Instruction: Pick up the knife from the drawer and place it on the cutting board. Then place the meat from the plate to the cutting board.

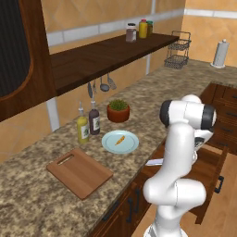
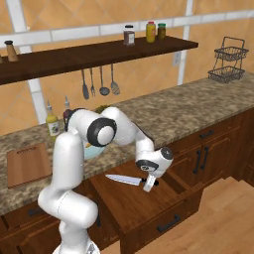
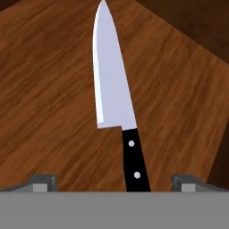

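You are looking at white arm (image 2: 74,163), glossy rounded link housings showing. Dark grey-black bands are ringing joints at elbow and wrist. Gripper (image 3: 114,181) is showing two small grey square-edged fingertips (image 3: 44,181). Base column is showing white, bulbous.

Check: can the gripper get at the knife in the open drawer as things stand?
Probably yes. The gripper hangs open above the knife, handle between its fingertips, and nothing else lies in the drawer.

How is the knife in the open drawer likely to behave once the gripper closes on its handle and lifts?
The knife looks rigid, so it should lift without flexing. Its broad blade is longer than the black handle, so a grip at the handle's end may let the tip droop. The smooth handle lies flat between the open gripper fingertips and could slip.
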Available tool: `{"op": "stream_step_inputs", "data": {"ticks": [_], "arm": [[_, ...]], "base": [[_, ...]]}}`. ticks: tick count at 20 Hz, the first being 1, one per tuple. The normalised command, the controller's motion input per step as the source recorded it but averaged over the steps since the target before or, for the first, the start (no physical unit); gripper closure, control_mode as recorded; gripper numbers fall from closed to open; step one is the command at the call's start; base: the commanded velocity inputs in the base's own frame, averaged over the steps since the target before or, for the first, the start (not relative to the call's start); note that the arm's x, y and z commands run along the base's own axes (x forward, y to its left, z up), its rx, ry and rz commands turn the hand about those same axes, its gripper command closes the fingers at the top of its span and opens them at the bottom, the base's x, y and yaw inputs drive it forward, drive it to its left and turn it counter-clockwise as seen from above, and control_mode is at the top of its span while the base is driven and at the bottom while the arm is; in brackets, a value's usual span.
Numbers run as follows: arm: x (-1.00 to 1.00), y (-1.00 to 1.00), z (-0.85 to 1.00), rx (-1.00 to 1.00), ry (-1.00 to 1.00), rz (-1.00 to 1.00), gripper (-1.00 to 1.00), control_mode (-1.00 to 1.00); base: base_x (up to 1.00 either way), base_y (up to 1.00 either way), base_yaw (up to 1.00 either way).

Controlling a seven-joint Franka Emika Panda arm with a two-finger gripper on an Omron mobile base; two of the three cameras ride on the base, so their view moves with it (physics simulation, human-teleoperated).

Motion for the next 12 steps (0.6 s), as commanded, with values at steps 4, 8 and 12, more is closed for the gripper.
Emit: {"op": "stream_step_inputs", "data": {"ticks": [4,8,12], "arm": [[0.25,0.0,-0.17,-0.01,0.0,0.0,-1.0,-1.0],[0.22,0.0,-0.11,0.0,0.01,0.0,-1.0,-1.0],[0.19,0.0,-0.23,0.0,0.02,0.01,-1.0,-1.0]], "base": [[0.0,0.0,0.0],[0.0,0.0,0.0],[0.0,0.0,0.0]]}}
